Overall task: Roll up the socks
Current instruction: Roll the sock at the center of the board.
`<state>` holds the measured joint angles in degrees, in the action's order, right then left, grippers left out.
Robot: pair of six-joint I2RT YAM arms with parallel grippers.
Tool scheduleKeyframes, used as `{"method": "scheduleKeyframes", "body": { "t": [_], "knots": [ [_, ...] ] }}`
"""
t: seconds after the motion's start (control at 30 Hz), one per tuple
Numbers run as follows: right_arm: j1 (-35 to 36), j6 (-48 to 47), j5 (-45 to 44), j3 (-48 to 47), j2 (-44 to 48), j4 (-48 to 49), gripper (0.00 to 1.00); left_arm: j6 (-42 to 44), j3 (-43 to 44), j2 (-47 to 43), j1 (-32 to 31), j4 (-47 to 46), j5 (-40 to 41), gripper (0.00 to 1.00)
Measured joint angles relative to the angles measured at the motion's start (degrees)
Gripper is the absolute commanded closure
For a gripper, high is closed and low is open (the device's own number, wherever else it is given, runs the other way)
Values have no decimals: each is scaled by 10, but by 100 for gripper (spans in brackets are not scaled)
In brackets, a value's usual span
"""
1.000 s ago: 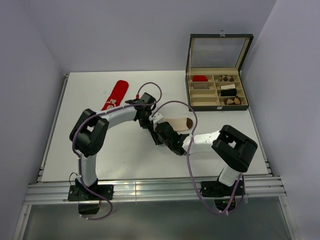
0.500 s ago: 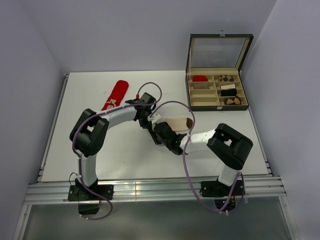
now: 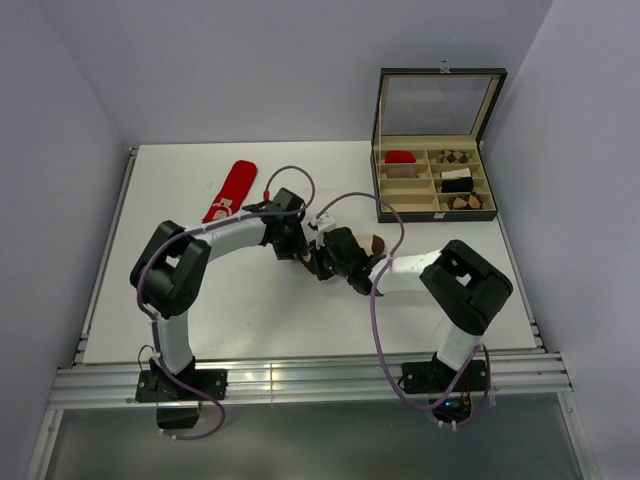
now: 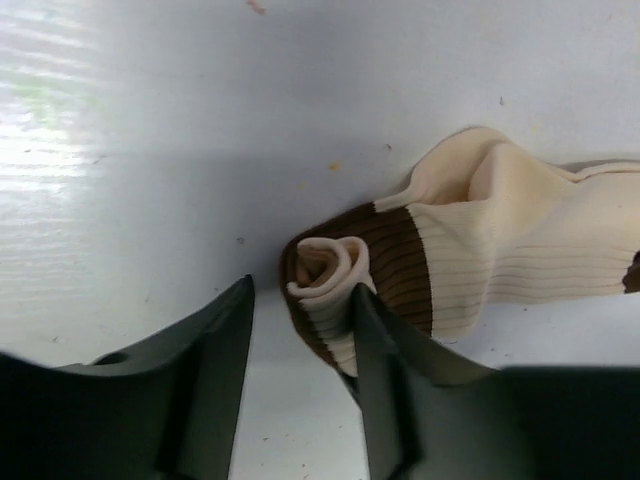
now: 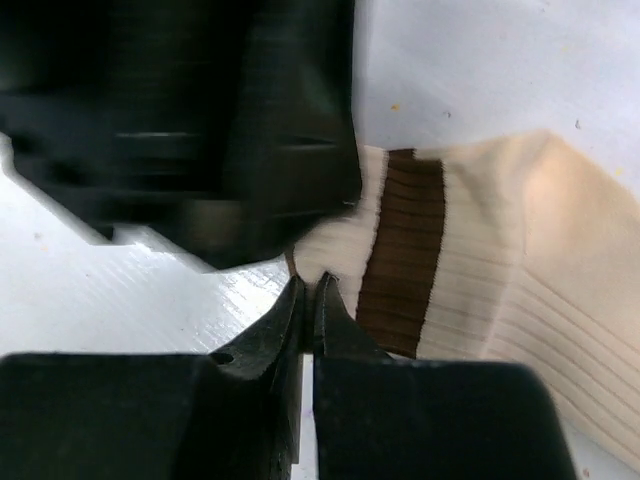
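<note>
The cream sock with a brown band lies mid-table, its band end curled into a small roll. My left gripper is open around that roll, which rests against the right finger. My right gripper is shut, its tips pinching the cream sock at the edge beside the brown band. The left gripper fills the upper left of the right wrist view. From above, both grippers meet at the sock's left end, left gripper and right gripper. The red sock lies flat at the back left, untouched.
An open compartment box stands at the back right with rolled bundles in some cells. Both arms' cables loop over the middle of the table. The table's edge rail runs along the front.
The right gripper has shut on the cream sock's edge and shifted toward the back. The left gripper has opened off the roll. The sock looks shorter and more bunched.
</note>
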<state>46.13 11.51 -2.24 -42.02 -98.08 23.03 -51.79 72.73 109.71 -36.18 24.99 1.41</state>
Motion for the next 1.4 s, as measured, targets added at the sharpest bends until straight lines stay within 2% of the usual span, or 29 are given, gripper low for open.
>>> {"method": "scheduleKeyframes", "body": {
  "t": [0.03, 0.17, 0.4, 0.6, 1.0, 1.27, 1.4],
  "knots": [
    [-15, 10, 30, 0, 0, -1, 100, -3, -9, -7, 2, -5, 1, 44],
    [-73, 51, 142, 0, 1, -5, 100, -25, -46, -45, 14, -19, 4, 35],
    [-154, 153, 333, -21, -62, 21, 100, -64, -116, -130, 27, -68, 19, 31],
    [-196, 255, 443, -26, -122, 89, 100, -77, -146, -144, 27, -102, 16, 34],
    [-244, 379, 501, -8, -165, 145, 100, -79, -157, -130, 19, -139, -1, 37],
    [-252, 388, 504, -6, -167, 140, 100, -79, -146, -90, 9, -146, -3, 39],
    [-252, 386, 505, -12, -167, 127, 100, -79, -144, -89, 7, -155, -3, 35]
  ]
}}
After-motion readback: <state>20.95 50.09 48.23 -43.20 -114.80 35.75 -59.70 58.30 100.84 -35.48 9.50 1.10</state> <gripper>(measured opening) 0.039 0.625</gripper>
